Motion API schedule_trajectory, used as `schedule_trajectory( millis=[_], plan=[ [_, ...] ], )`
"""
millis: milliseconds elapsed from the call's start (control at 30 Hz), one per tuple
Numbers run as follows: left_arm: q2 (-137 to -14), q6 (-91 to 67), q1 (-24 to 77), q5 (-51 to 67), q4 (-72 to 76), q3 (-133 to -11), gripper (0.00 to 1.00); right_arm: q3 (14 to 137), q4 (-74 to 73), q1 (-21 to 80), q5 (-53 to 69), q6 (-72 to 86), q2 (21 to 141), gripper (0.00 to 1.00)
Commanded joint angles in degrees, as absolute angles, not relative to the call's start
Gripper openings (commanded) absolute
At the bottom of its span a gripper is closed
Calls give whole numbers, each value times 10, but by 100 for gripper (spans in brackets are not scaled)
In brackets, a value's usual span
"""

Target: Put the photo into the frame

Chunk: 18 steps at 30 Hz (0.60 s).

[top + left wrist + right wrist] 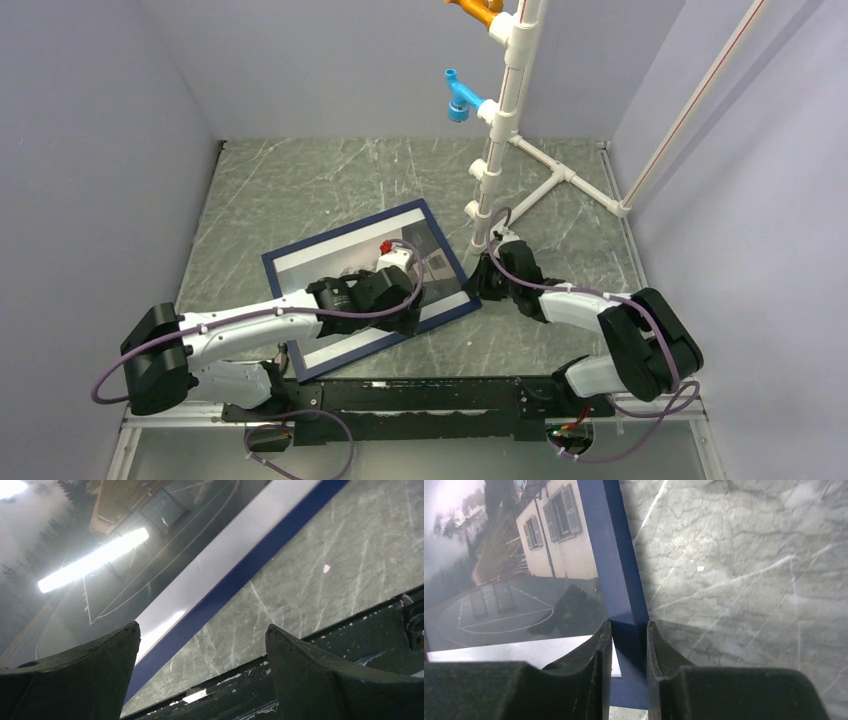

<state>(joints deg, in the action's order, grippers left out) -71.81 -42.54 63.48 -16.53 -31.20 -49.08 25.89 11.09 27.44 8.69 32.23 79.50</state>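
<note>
Right gripper (628, 626): fingers pressed in on a corner of the frame rail, with navy wood filling the narrow gap between them.
Between its fingers: thin-railed dark navy rectangular picture frame (616, 555), flat on the table, one rail running straight ahead of the fingertips.
Just beside one finger: large glossy print of a misty landscape with a white house and white bands, the photo (514, 580). It lies inside the rails with its corner right up against the pinched rail. Whether it is fully seated there cannot be told.
Left gripper (202, 627): fingers spread wide and holding nothing, poised over the photo's white band and the adjoining navy rail. Whether it touches them cannot be told.
Beneath both tools: grey-green marbled table (749, 580).
Beyond the right gripper: white plastic pipe stand (510, 100), its foot near the pinched corner.
Risk, drag: a pull on that one corner would likely swing the frame, and the slick print could slide out or ride up over a rail.
Risk, lift: raising the corner would probably tip the frame and spill the photo toward the left gripper.
Risk, press: the open left fingers coming down askew might crease or scuff the glossy face.
Risk, clearance: a swing away from the arms could knock the pipe stand.
Count, task things: one photo, one frame.
Count, tools: two grippers, one pinching, one open.
Count, other: one pipe stand carrying one blue fitting (460, 100) and one orange fitting (475, 10); one table.
</note>
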Motion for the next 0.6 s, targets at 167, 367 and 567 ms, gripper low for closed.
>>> schedule_trajectory(
  millis=[167,367,567],
  plan=[
    [-694,-475,579,-134,-325,-457,97,177,136,281,99,485,783,0],
    [-658,-496,525,-124,-346,-418,98,167,144,282,79,546,761,0],
    [-602,-524,447,-148,-414,-394,98,160,137,280,52,583,724,0]
  ],
)
